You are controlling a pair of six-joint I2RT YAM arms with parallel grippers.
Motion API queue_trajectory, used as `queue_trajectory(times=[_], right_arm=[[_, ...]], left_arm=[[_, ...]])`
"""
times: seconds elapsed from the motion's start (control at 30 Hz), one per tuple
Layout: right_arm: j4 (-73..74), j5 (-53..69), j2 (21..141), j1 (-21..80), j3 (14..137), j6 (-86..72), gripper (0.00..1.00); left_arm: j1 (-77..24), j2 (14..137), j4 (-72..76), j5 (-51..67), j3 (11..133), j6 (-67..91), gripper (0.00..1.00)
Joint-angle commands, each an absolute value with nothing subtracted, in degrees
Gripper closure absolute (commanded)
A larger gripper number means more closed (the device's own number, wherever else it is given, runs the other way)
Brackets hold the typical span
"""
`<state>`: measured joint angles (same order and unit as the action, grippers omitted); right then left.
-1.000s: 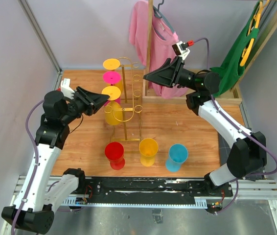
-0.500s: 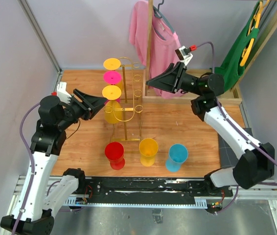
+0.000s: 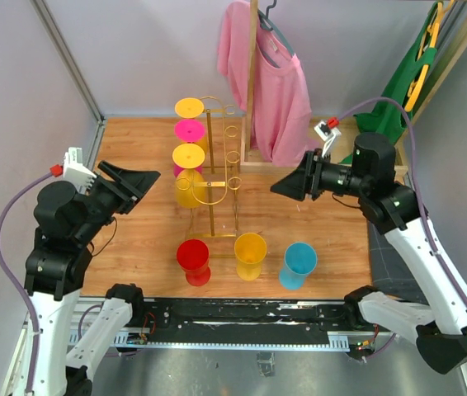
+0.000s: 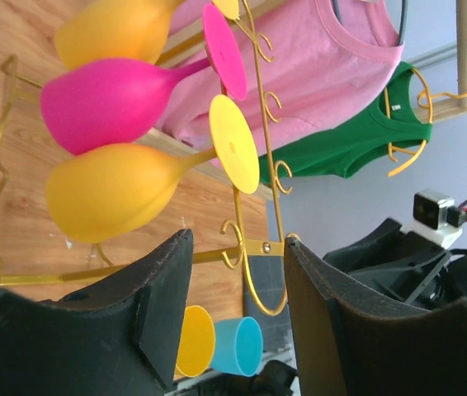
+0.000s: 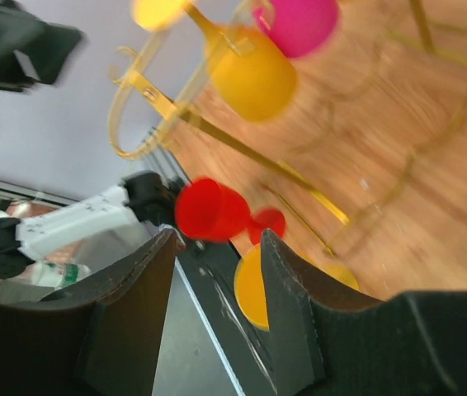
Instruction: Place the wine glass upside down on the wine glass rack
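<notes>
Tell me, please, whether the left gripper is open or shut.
Open. In its wrist view the left gripper has its fingers well apart with nothing between them; the rack shows through the gap.

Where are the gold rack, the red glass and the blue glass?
gold rack [image 3: 210, 219], top view, on its central post.
red glass [image 3: 193, 256], top view, on its bowl.
blue glass [image 3: 300, 259], top view, on its bowl.

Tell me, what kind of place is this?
Probably a robot testing booth: two robot arms at a wooden table, a gold wine glass rack and a pink shirt as props.
</notes>
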<state>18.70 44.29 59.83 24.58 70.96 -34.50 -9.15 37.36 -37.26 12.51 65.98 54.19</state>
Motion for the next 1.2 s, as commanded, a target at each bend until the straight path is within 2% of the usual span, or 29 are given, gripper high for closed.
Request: queue_trajectory(times=[0.0, 0.3, 0.53, 1.17], right_arm=[[43.84, 32.53, 55.81, 25.14, 70.71, -21.56, 0.53], [64.23, 16.62, 51.75, 33.85, 68.43, -21.6, 0.56], [72.38, 10.18, 50.44, 36.6, 65.81, -24.13, 0.57], [66.55, 6.83, 55.11, 36.82, 58.93, -22.21, 0.56]], left_arm=[[-9.58, 36.24, -40.69, 7.52, 67.77, 49.77, 0.47], [-9.58, 35.25, -40.78, 6.63, 65.67, 48.43, 0.48], [-10.07, 34.46, -40.65, 5.83, 64.11, 48.32, 0.48], [-10.68, 36.21, -38.33, 7.49, 62.56, 48.27, 0.48]])
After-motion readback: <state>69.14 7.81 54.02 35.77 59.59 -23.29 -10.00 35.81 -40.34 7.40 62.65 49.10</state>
